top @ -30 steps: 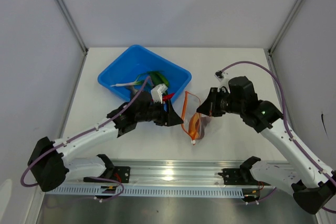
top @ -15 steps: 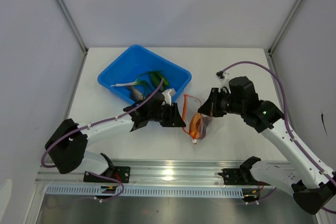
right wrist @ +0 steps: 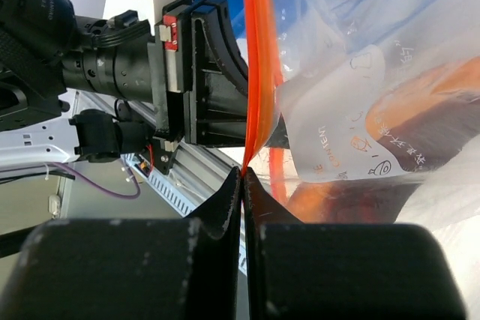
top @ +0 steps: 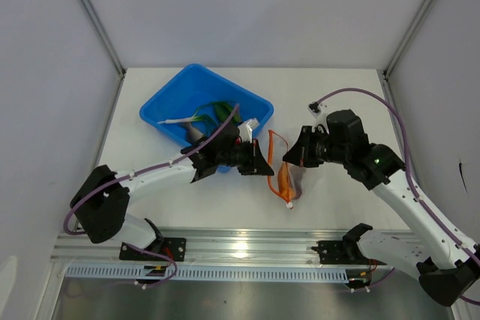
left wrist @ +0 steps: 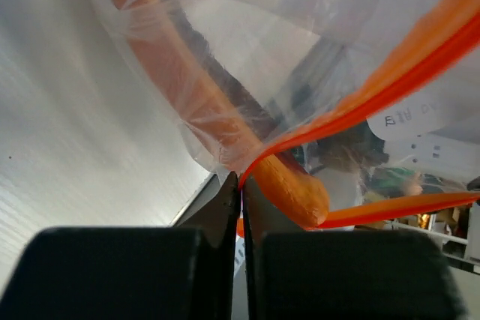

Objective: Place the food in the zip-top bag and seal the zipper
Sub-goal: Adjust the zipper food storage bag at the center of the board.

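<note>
Left claw (left wrist: 240, 177) seen closed on the orange zipper (left wrist: 390, 76), right claw (right wrist: 242, 171) likewise pinched shut on it, bag (top: 292, 177) held between them near the blue tray (top: 169, 106), strip running far-to-near, white tip nearest, orange carrot (left wrist: 169, 88) inside, print on the bag partly legible.

Two arms, left (top: 150, 181) and right (top: 405, 192), at one surface (top: 337, 95). One blue tray (top: 169, 103). One clear bag (right wrist: 337, 73) with one orange zipper (right wrist: 259, 65) and one orange carrot (right wrist: 427, 103) inside it. In the tray: one white-stemmed onion (top: 180, 120), one grey piece (top: 193, 133), and green pods (top: 222, 110) (overlapping, so their number is unclear).
</note>
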